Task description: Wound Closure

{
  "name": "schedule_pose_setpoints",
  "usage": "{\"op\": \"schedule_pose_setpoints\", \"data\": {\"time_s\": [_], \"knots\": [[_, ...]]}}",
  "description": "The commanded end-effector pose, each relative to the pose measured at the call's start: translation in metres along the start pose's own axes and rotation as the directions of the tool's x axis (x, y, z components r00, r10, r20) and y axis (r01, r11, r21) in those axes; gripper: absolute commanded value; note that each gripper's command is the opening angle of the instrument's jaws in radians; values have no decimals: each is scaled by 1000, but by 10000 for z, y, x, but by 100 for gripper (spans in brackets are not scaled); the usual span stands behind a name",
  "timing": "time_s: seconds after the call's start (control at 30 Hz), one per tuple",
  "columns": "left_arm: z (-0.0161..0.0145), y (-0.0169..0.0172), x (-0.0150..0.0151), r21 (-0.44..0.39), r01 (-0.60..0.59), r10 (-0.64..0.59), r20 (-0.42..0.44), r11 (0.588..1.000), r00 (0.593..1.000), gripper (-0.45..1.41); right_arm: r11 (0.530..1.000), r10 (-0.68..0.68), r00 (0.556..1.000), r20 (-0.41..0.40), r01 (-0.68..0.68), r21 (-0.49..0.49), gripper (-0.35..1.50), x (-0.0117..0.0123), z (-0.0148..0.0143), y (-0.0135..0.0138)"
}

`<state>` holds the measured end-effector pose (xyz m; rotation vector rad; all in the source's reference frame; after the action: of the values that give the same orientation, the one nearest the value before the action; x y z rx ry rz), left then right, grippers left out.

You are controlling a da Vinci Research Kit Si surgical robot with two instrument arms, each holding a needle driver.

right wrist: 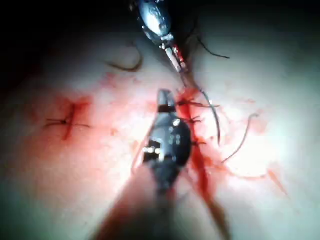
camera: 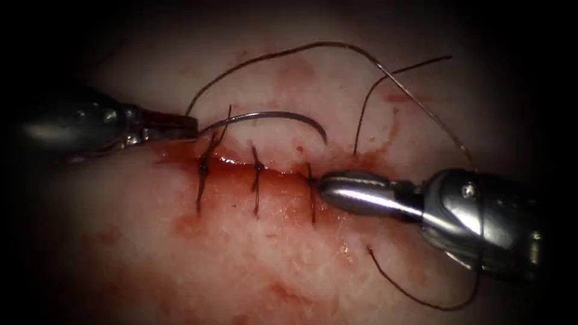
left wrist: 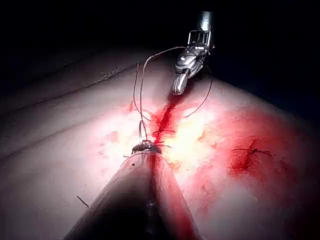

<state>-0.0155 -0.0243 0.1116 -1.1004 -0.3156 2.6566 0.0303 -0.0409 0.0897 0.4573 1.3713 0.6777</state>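
Now left hand clamped on needle tail above the cut; right hand together, empty.

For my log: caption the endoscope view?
Left tool grips curved steel needle's end above the cut; right tool shut, empty.

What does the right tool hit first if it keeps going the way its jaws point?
Likely the nearest dark thread stitch across the red cut, just off the right tool's shut silver tip; its height above the tissue is unclear.
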Motion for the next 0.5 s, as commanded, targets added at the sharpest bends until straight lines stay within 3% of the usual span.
{"op": "schedule_pose_setpoints", "data": {"time_s": [0.03, 0.17, 0.5], "knots": [[18, 8, 2, -15, -5, 5, 9, 1000, 1000, -45, 1000, -8, 1000, -10, 8, 10, -35, 7, 13, -3], [38, 24, 3, -20, -15, 16, 45, 1000, 999, -45, 1000, -8, 997, -74, 10, 15, -35, 26, 14, -3], [76, 48, 1, -47, -33, 37, 88, 998, 995, -45, 1000, -22, 988, -154, 24, 7, -35, 44, 39, -10]]}}
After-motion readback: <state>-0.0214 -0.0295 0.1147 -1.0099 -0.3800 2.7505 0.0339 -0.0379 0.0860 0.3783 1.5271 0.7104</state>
